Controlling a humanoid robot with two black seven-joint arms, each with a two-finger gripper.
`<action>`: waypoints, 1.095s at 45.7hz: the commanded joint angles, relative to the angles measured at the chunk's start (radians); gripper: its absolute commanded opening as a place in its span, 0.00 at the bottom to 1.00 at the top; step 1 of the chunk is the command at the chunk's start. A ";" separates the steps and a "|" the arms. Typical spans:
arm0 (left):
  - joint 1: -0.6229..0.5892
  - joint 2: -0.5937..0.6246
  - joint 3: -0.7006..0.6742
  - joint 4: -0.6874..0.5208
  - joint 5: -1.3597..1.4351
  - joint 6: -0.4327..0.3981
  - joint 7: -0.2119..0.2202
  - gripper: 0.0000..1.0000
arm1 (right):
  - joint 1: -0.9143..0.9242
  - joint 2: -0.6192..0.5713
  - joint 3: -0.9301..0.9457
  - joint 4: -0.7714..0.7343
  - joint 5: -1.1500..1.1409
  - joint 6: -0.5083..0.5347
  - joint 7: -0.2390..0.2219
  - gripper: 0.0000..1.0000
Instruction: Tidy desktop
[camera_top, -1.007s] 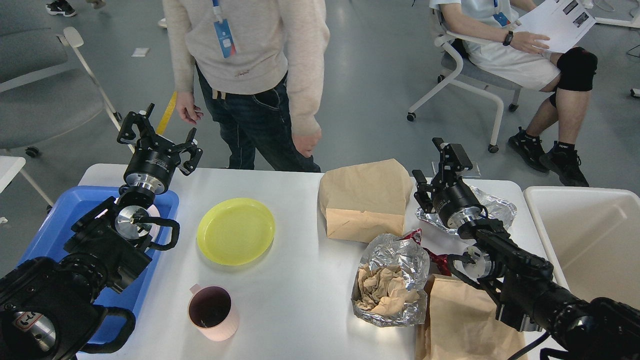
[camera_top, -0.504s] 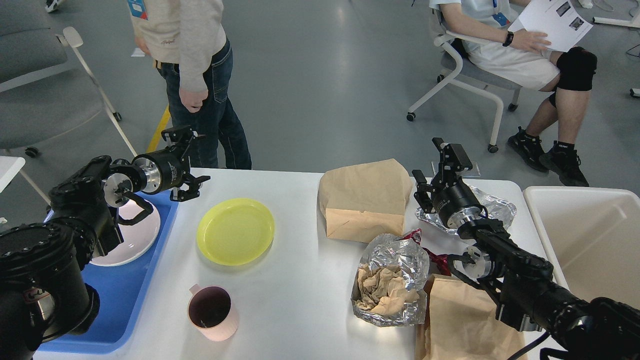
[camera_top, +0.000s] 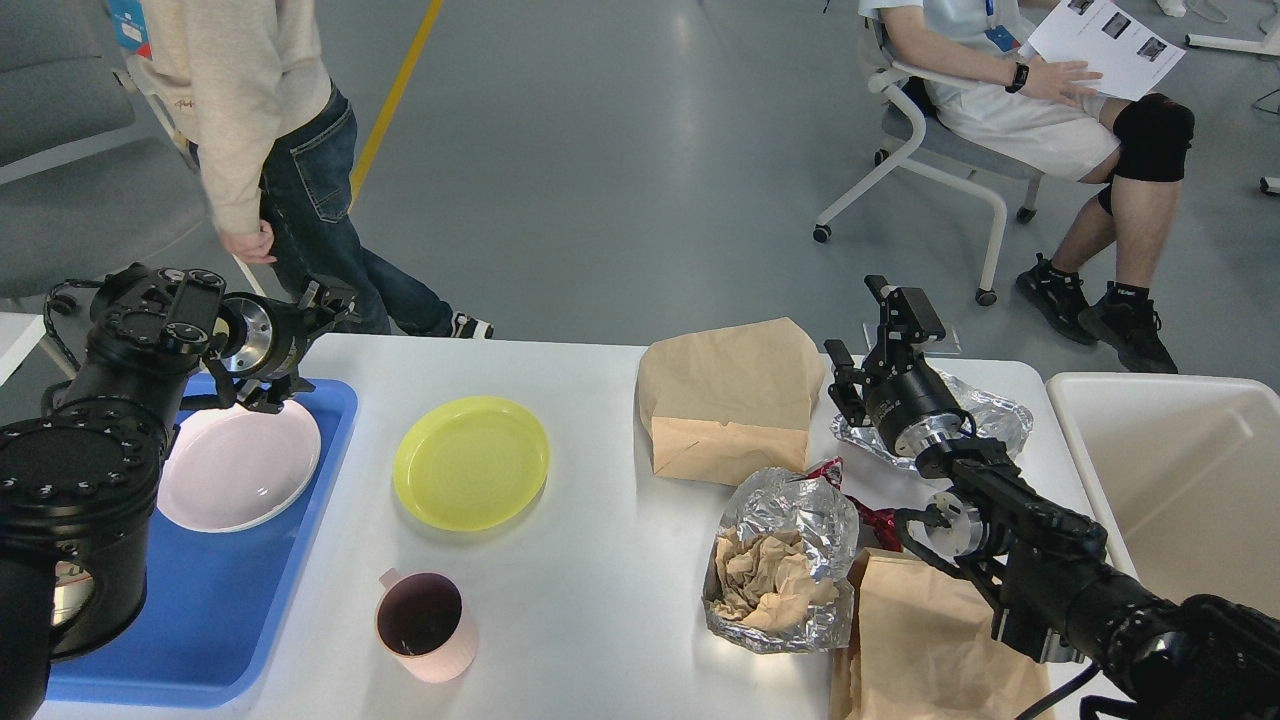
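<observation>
Spreading white and matte, desktop (camera_top: 590, 560) looks cluttered.

Bright, even overhead light fills the scene — the grey floor (camera_top: 640, 170) beyond the desktop (camera_top: 580, 590) carries pale sheen. On the desktop shadows stay soft and short; crumpled foil (camera_top: 790, 520) glints. Focus is sharp — edges bow slightly.

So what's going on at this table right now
A two-armed robot is tidying the white desktop. A pink plate already sits in the blue plastic tray, with the left gripper above it holding nothing. The right gripper hovers open over crumpled foil. A yellow plate and pink mug remain.
</observation>
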 joint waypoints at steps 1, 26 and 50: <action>-0.041 -0.004 0.140 0.000 0.076 -0.096 -0.005 0.97 | 0.001 0.001 0.000 0.000 0.000 0.000 0.000 1.00; -0.153 -0.001 0.405 -0.119 0.093 -0.272 0.005 0.97 | -0.001 0.001 0.000 0.000 0.000 0.000 0.000 1.00; -0.349 0.062 0.718 -0.668 0.242 -0.248 -0.390 0.96 | -0.001 0.001 0.000 0.002 0.000 0.000 0.000 1.00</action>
